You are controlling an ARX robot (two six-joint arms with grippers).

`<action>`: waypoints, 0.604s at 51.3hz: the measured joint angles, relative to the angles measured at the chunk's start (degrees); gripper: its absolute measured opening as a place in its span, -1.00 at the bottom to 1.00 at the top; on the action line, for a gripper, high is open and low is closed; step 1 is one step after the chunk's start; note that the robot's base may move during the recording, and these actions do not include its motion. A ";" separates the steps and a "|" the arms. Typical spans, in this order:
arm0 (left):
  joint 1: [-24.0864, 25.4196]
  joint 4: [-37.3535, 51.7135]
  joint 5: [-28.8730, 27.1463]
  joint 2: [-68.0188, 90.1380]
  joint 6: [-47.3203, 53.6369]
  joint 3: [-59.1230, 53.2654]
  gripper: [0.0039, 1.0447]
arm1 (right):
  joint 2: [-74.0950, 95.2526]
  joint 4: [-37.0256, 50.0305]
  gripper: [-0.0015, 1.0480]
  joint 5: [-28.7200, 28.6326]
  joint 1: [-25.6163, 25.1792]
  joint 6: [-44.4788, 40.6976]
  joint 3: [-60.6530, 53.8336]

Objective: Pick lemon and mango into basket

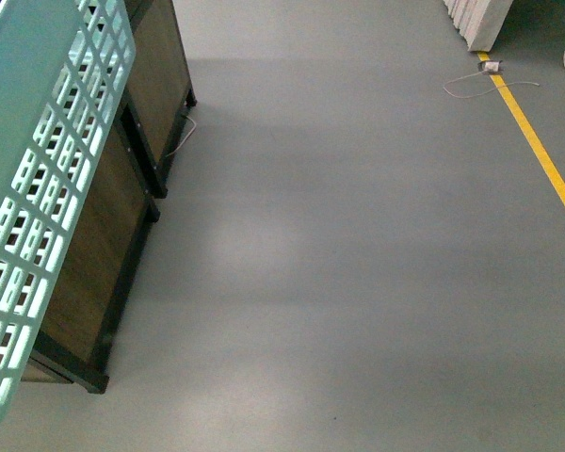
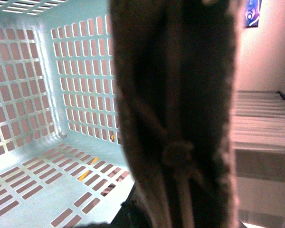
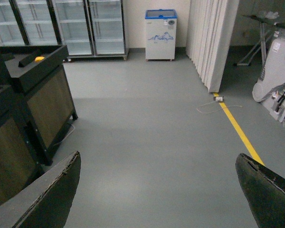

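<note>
The aqua slotted basket (image 1: 38, 188) hangs at the far left of the front view, tilted. In the left wrist view its inside (image 2: 61, 95) holds no fruit. My left gripper (image 2: 175, 194) is shut on the basket's brown handle (image 2: 152, 95), which has a brown tie knotted on it (image 2: 178, 152). My right gripper (image 3: 156, 190) is open over bare floor, one finger (image 3: 47, 194) at each lower corner of its view. A small yellow-orange fruit (image 3: 39, 59) lies on a far dark stand. It is too small to tell lemon from mango.
Dark-framed wooden stands (image 1: 132, 169) line the left side. Grey floor (image 1: 358, 264) spreads ahead, with a yellow line (image 1: 537, 151) and a loose white cable (image 1: 476, 85) at the right. Glass-door fridges (image 3: 76, 26), a small blue-lidded freezer (image 3: 161, 34) and a white folding partition (image 3: 211, 42) stand further off.
</note>
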 joint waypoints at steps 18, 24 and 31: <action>-0.26 0.00 -0.13 0.09 -0.28 0.09 -0.93 | 0.00 0.02 0.83 -0.04 0.02 0.00 0.00; -0.26 0.00 0.20 0.09 -0.26 0.09 -0.93 | 0.02 0.00 0.83 -0.15 0.02 0.00 0.00; -0.22 0.00 -0.07 0.13 -0.17 0.09 -0.93 | -0.02 0.02 0.83 -0.15 0.00 0.00 0.00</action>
